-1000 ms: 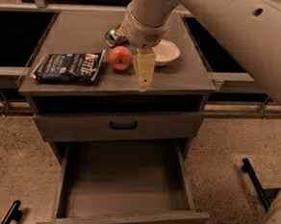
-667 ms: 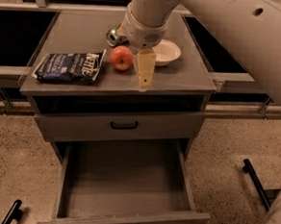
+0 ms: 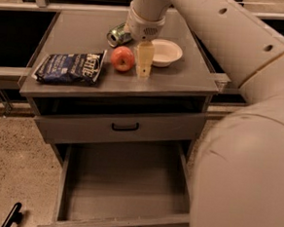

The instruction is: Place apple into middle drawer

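Noted apple resting on surface, just left of gripper, not lifted. Cannot tell gripper's spread; seems to hold nothing. Logged middle drawer pulled open below, floor bare. Judged early: grasp, carry, release all left.

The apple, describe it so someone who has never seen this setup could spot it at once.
Find the grey cabinet top above the pulled-out middle drawer. Near its front edge the apple sits between the dark blue chip bag and the gripper, which hangs beside the white bowl. It is the only round, red-orange thing there.
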Robot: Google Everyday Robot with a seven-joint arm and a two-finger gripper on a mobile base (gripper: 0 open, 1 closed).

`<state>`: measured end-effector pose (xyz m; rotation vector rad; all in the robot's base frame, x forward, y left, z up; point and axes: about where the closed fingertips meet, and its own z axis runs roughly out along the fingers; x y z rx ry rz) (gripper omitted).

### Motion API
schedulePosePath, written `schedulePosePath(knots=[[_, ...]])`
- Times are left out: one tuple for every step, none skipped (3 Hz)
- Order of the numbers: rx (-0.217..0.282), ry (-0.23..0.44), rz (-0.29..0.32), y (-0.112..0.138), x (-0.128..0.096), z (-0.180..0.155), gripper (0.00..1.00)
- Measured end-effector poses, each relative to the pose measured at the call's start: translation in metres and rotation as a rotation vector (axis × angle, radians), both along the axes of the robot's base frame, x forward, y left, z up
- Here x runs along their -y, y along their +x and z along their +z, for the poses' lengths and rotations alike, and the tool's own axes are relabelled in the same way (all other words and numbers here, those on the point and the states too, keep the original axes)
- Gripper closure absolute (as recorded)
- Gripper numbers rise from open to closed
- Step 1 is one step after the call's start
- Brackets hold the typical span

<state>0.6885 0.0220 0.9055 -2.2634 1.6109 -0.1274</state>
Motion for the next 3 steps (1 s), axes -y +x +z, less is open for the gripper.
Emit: schedulePosePath(knots=[[-0.029,-0.006,-0.051,0.027,0.003,-0.017,0.0],[-0.035,0.025,-0.072,0.046,-0.005,-0.025,0.0],[-0.049,0.063,-0.07,0.057,-0.02,-0.031,0.15]])
